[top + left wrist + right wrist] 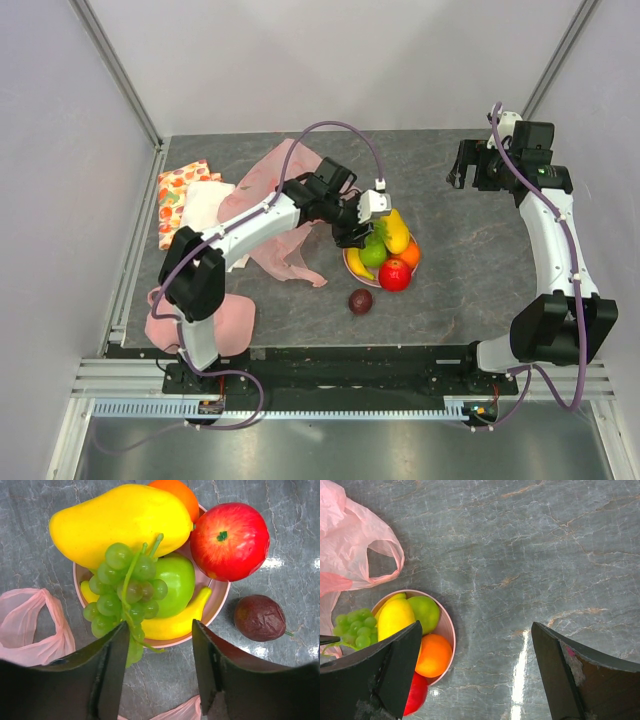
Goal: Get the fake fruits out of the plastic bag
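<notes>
A pink plate (218, 603) holds a yellow mango (120, 520), an orange (176, 492), a green apple (176, 582), a banana (170, 626) and a bunch of green grapes (122, 587) lying on top. A red apple (230, 540) leans on the plate's rim. A dark passion fruit (260, 617) lies on the table beside it. My left gripper (160, 630) hovers open just above the plate's edge with nothing between its fingers; the grape leaf brushes one finger. The crumpled pink plastic bag (282, 200) lies left of the plate. My right gripper (468, 165) stands open, far right.
A fruit-printed cloth (180, 193) and a pale cloth (205, 205) lie at the far left. A pink cloth (220, 320) sits by the left arm's base. Bag handle loops (385, 560) reach close to the plate. Metal frame posts bound the table's back corners.
</notes>
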`<action>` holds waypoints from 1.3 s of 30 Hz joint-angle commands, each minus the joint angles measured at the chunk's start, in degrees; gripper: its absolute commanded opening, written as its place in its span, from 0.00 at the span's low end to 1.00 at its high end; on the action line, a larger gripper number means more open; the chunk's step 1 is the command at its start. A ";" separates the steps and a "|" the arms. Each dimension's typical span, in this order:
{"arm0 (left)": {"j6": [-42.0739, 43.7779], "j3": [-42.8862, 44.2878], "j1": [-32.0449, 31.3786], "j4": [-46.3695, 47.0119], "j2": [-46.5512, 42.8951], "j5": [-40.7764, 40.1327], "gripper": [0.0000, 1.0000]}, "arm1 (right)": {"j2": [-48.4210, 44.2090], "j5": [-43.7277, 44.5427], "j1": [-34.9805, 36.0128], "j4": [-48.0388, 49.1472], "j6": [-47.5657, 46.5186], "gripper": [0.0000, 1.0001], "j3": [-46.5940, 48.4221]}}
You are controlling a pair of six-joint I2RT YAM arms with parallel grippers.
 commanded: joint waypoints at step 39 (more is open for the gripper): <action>2.34 33.53 5.92 -22.75 18.30 2.46 0.67 | -2.56 -1.00 -1.23 0.85 0.52 0.98 -1.90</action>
